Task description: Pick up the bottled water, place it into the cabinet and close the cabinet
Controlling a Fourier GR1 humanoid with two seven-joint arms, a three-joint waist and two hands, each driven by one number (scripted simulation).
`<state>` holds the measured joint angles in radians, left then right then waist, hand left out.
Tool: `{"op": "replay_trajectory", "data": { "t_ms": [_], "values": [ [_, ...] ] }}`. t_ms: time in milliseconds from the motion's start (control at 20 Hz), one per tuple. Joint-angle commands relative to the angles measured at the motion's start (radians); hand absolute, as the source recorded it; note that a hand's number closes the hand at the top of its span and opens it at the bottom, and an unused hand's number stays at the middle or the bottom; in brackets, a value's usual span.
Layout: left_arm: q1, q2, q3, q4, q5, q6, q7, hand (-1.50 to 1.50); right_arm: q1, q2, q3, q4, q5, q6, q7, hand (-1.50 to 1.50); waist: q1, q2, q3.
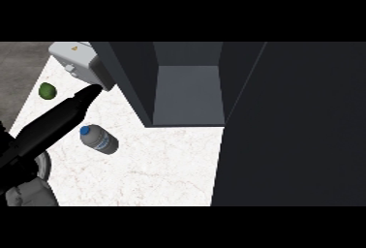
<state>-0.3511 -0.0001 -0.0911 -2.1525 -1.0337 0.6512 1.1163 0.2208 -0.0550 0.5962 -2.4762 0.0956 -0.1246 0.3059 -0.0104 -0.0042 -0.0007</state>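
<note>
The bottled water [99, 139], a clear bottle with a blue cap and a blue label, stands upright on the white marbled counter [157, 169]. My left hand [52, 122] reaches in from the lower left with straight fingers, its tips near the cabinet's left corner, passing just left of and above the bottle without holding it. The cabinet [187, 92] stands open with a bare grey floor inside. Its dark door [293, 126] fills the right side. My right hand does not show.
A white boxy appliance [74, 60] sits at the far left next to the cabinet's wall. A green round fruit [47, 90] lies on the counter left of my fingers. The counter's left edge runs beside grey floor.
</note>
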Motion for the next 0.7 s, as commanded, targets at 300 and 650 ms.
{"op": "replay_trajectory", "data": {
  "t_ms": [300, 650],
  "values": [
    [0.102, 0.006, 0.061, 0.06, 0.16, 0.031, -0.052, -1.5, -0.041, -0.029, 0.047, -0.059, 0.15, -0.064, 0.055, -1.5, 0.005, 0.002, 0.0],
    [0.137, 0.012, 0.094, 0.2, 0.28, 0.139, -0.2, -1.5, 0.035, -0.107, 0.096, -0.145, 0.142, -0.083, 0.046, -1.5, -0.004, 0.001, 0.0]
  ]
}}
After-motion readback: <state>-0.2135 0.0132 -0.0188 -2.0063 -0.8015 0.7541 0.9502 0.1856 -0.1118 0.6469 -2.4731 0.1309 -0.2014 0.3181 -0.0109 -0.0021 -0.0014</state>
